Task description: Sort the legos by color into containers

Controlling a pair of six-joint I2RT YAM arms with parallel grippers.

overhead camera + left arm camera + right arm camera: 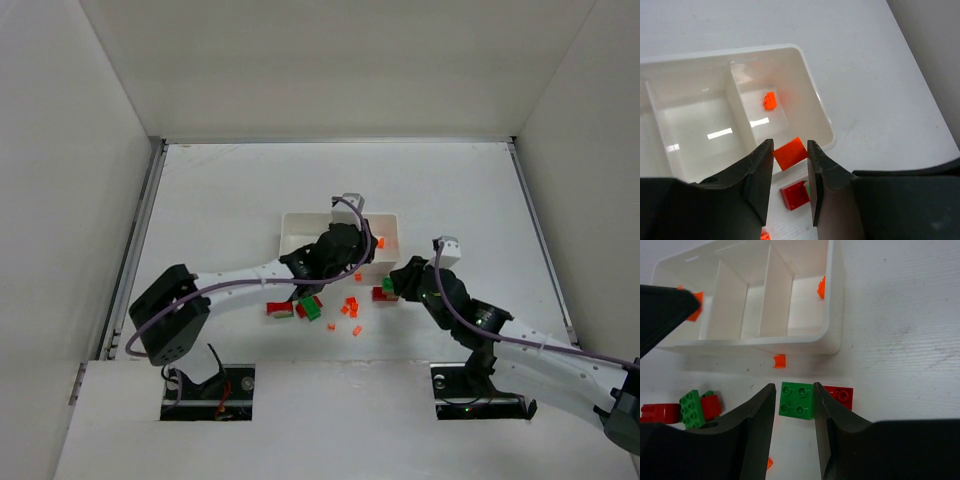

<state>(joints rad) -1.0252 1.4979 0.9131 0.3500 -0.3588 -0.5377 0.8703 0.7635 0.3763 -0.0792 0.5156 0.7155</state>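
1. The left gripper [789, 145] pinches an orange brick [790, 154] above the near rim of the tray's [812, 100] right compartment.
2. The right gripper [794, 386] is narrowly parted above a green brick [797, 401] on the table, with a red brick [840, 395] touching it.

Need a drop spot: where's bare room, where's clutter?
Free: the white table beyond the far wall of the shallow white plastic tray and left of it; the tray's middle compartment. Crowded: the strip before its near wall, littered with red plastic bricks, green plastic bricks, tiny orange pieces.
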